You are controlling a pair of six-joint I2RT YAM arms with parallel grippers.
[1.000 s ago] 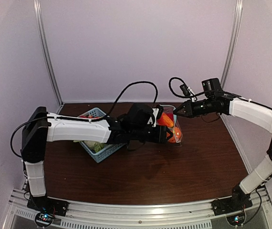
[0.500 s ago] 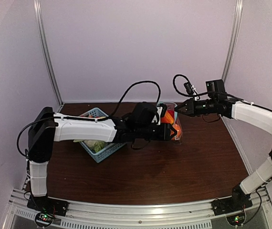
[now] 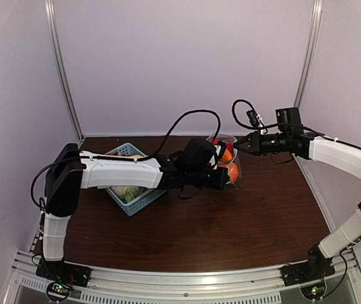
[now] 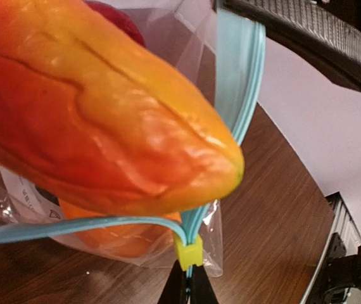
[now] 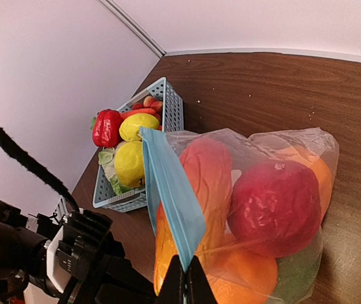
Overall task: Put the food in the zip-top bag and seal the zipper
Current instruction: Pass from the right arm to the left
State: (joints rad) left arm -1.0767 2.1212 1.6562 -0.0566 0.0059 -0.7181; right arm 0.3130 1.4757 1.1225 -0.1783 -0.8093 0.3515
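Basket: light-blue lattice (image 5: 170, 106), left of centre; yellow toys (image 5: 135, 126) and a red pepper (image 5: 106, 126) in it.
Left arm: stretched low rightward; left gripper (image 4: 185, 288) pinched tight on the zipper (image 5: 168, 177) by the yellow slider (image 4: 189, 253).
Zip-top bag (image 5: 294, 142): crinkly clear plastic, mouth agape (strip looped wide); long orange-red fruit (image 4: 104, 107) and red ball (image 5: 275, 206) inside.
Right arm: we see it reaching in; right gripper (image 5: 183, 278) also clamped on the strip.
Room: bare wood table (image 3: 263, 215) in front and right.

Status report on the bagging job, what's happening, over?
Left hand shut on the zipper by its yellow slider; right hand shut on the zipper too. Zip-top bag open, orange-yellow fruit lodged in its mouth. More food waiting in the basket.
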